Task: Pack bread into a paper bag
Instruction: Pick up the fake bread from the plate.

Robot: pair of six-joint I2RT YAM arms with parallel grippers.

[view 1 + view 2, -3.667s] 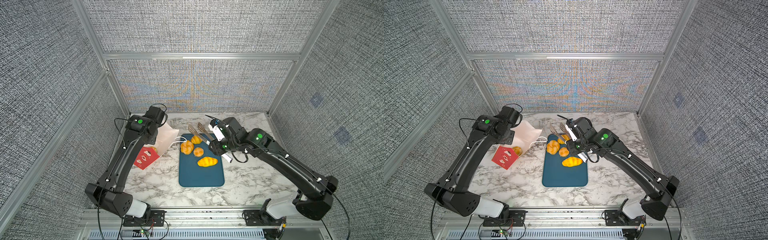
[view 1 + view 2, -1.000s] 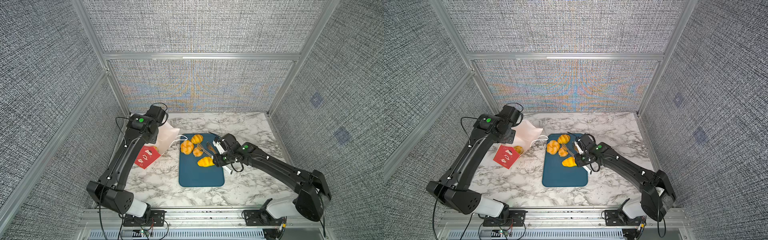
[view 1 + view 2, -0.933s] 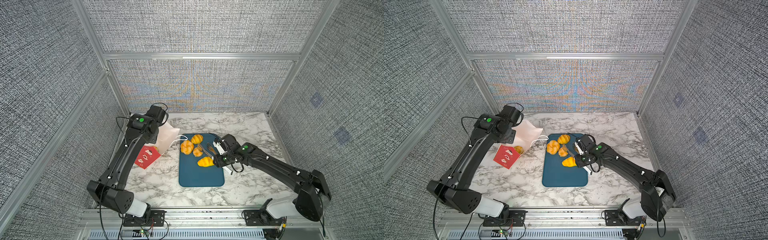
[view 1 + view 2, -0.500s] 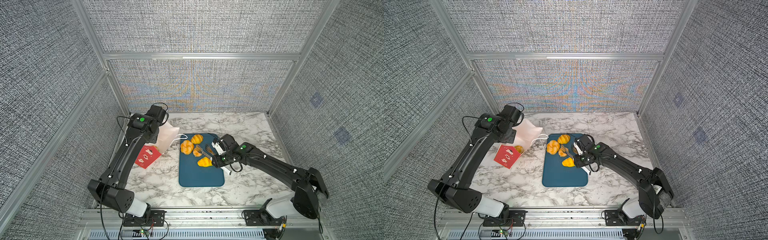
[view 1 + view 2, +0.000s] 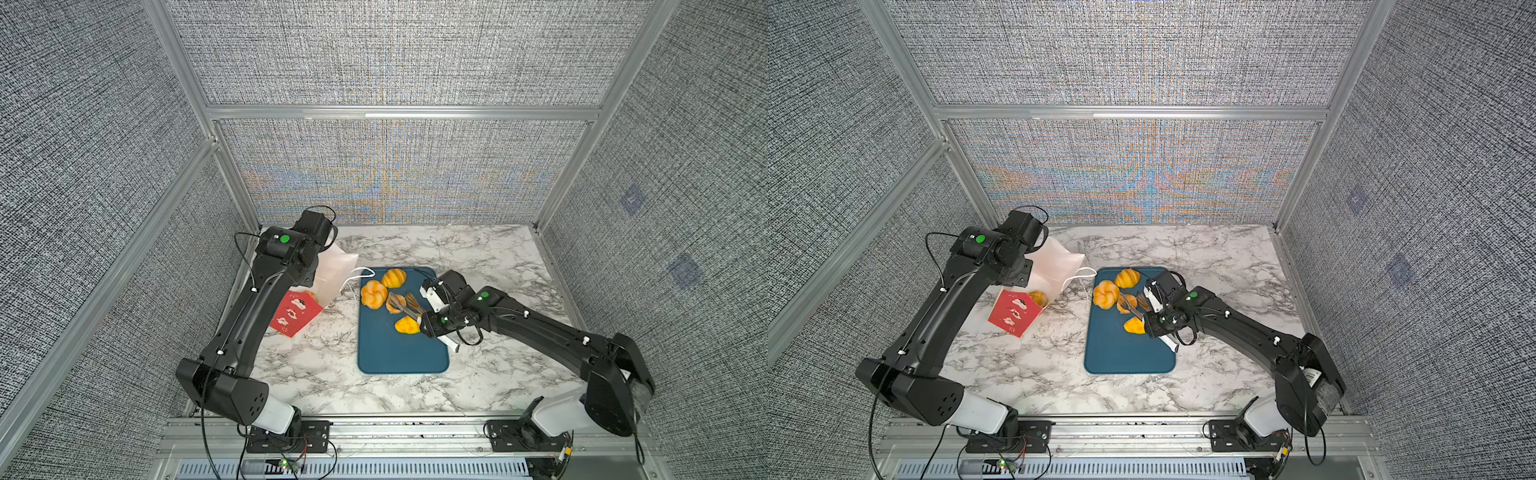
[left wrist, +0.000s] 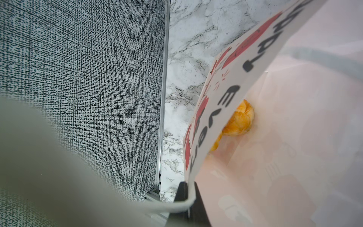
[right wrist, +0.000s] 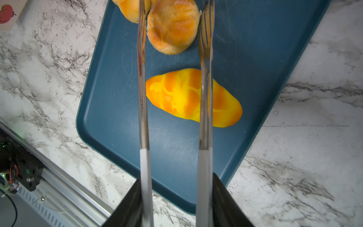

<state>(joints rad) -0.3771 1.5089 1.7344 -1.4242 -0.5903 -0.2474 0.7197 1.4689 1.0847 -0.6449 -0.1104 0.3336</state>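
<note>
Left claw (image 6: pixel 186 194) pinches the bag (image 5: pixel 1054 266) open on the bench (image 5: pixel 478 257), one roll (image 6: pixel 239 121) inside. Right claw (image 7: pixel 176 200) grips tongs (image 7: pixel 204 98) straddling a bun (image 7: pixel 172 27) on the tray (image 7: pixel 117 118); a loose squeeze could drop it.

A robotics laboratory test cell is shown. The white, grey-veined marble-patterned tabletop (image 5: pixel 478 257) is closed in at 9, 12 and 3 o'clock by grey woven-textured wall panels (image 5: pixel 395 54), which are set in silver aluminium frame bars (image 5: pixel 399 112). At 6 o'clock a silver slotted aluminium rail (image 5: pixel 415 430) is fixed along the table edge. Two black jointed robot arms are mounted on it, the left arm (image 5: pixel 249 316) at about 7 o'clock and the right arm (image 5: pixel 540 332) at about 5 o'clock. Loose thin black cables (image 5: pixel 202 411) and a small bare circuit board with a green light (image 5: pixel 284 464) are exposed below the rail.
</note>
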